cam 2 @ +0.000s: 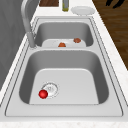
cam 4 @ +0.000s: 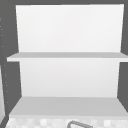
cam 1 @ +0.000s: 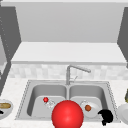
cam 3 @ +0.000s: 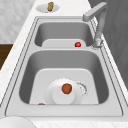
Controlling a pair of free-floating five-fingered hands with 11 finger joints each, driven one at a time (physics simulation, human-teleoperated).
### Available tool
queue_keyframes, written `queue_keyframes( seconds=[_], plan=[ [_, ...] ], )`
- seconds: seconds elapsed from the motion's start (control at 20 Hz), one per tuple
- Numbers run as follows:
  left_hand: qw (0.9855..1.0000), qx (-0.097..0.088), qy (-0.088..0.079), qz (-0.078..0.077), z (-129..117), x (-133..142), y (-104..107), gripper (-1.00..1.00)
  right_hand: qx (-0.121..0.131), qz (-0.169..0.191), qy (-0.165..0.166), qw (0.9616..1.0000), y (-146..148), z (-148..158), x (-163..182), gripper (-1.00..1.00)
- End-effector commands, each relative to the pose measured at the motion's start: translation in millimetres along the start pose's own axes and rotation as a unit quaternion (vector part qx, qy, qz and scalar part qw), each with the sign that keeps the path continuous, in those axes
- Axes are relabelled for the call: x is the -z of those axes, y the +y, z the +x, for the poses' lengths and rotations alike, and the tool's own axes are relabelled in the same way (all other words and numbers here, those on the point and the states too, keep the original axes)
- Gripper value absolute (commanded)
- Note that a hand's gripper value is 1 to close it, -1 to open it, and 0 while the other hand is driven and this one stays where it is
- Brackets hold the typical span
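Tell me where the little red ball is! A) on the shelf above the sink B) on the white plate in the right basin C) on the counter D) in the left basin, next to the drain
D: the little red ball lies on the floor of the left basin, right beside the drain; the white plate in the right basin holds a brown thing.

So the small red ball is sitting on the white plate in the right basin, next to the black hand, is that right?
Not quite. The small red ball lies by the drain in the left basin, as the front view shows. On the white plate in the right basin sits a brown piece of food. The right hand is beside that plate.
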Motion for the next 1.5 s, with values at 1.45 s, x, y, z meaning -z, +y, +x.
queue_keyframes(
  seconds=[1.45],
  plan=[
    [0.9892, -0.063, 0.007, -0.132, 7.4, -5.1, 1.8, -1.0, 0.0, 0.0, 0.0, 1.0, 0.0, 0.0, 0.0, 0.0]
  ],
)
